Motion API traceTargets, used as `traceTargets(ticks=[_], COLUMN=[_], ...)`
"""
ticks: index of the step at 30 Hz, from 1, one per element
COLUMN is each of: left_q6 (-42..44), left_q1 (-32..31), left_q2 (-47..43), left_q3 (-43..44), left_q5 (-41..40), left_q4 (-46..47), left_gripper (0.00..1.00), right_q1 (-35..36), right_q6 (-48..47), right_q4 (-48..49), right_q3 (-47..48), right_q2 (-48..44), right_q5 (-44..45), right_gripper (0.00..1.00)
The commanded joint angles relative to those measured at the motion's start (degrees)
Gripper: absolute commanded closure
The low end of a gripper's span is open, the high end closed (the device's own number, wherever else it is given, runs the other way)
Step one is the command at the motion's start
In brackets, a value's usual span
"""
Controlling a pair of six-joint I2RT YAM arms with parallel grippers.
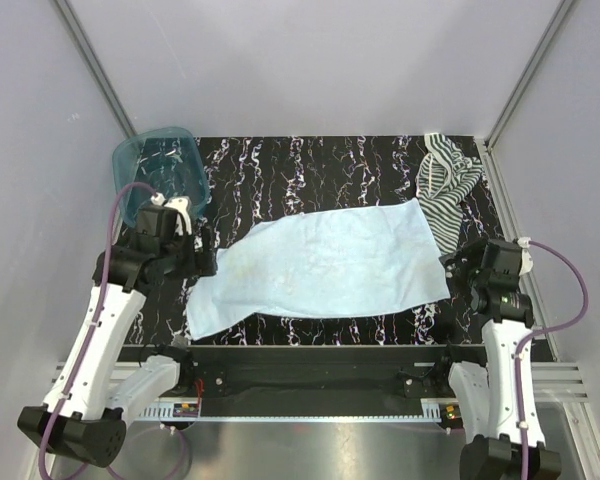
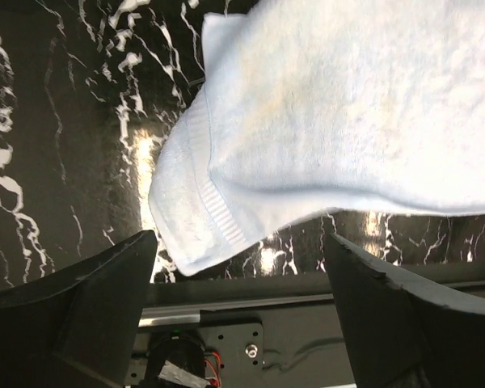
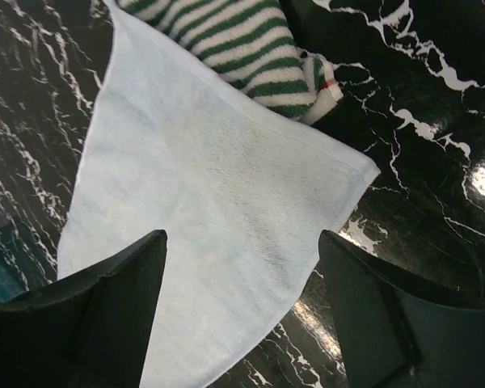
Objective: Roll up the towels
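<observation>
I have the pale blue towel (image 1: 325, 265) spread flat across the middle of the black marbled mat (image 1: 310, 160). Its long axis runs from the mat's near-left side up toward its far-right side, on a slight slant. The striped towel (image 1: 448, 185) sits bunched in the mat's far-right corner, touching the blue one's far-right edge. A teal basin (image 1: 165, 165) stands at the mat's far-left corner.

The left gripper (image 1: 198, 250) hangs over the mat's left side, just at the blue towel's left short end. In its wrist view the jaws are spread wide with nothing held, and the hemmed near-left corner lies below and between them. The right gripper (image 1: 458, 265) is over the mat's near-right side at the other short end. Its jaws are also spread and empty, framing the towel's near-right corner.

Each arm is close to its own end, so neither has the advantage. I judge the roll has to run along the long axis, starting from one short hem. I cannot tell how high either set of fingers is above the cloth. The striped towel resting against the right end could get dragged along.
</observation>
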Motion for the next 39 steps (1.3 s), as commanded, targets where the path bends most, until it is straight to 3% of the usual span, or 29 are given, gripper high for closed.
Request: traceTargets(ticks=[1,3,4,6,8,12,16,24,28,32,33,37,39], left_q6=[-0.11,-1.51,-2.21,-3.89,-4.94,-4.25,-2.75,-0.99,-0.46,-0.55,-0.55,-0.2,-0.02], left_q1=[0.34,0.95,1.22,2.01,2.88,3.5,3.42,1.48,0.34,-0.8,-0.89,-3.25,-5.27], left_q2=[1.75,3.68,5.87,8.25,12.73,21.16,32.05,44.63,49.13,49.22,48.79,45.36,41.51], left_q3=[4.09,3.65,2.43,1.11,0.48,0.92,3.38,8.56,9.71,9.54,9.62,9.45,9.53], left_q5=[-5.81,-6.8,-6.63,-6.45,-6.45,-3.47,1.88,1.29,2.86,2.43,2.34,0.24,-2.56], left_q4=[1.57,4.38,5.69,10.35,13.68,18.88,21.52,22.93,22.67,23.19,23.11,22.5,21.97], left_gripper=[0.1,0.12,0.13,0.2,0.23,0.25,0.2,0.24,0.36,0.57,0.72,1.0,1.0], right_q1=[-0.25,-0.25,-0.25,-0.16,1.5,18.07,19.53,19.61,19.53,19.53,19.53,19.53,19.53], right_q6=[-1.21,-3.24,-4.64,-4.57,-3.86,-9.65,-10.37,-13.79,-14.76,-15.46,-15.73,-16.43,-16.52], right_q4=[1.81,5.85,7.52,11.65,14.03,11.41,15.25,20.28,21.68,22.47,22.39,22.39,22.39], right_q3=[4.52,6.02,7.33,9.44,10.68,18.04,17.1,17.98,16.93,15.7,15.26,14.29,13.59], right_q2=[-3.77,-2.99,-2.03,3.67,11.49,22.74,32.85,44.2,46.75,47.11,47.11,47.11,46.94], right_q5=[2.28,-1.05,-6.9,-18.13,-23.28,-13.75,-16.53,-17.94,-18.03,-18.03,-17.94,-17.5,-17.33], right_gripper=[0.18,0.21,0.23,0.36,0.41,0.39,0.39,0.4,0.39,0.39,0.4,0.39,0.4])
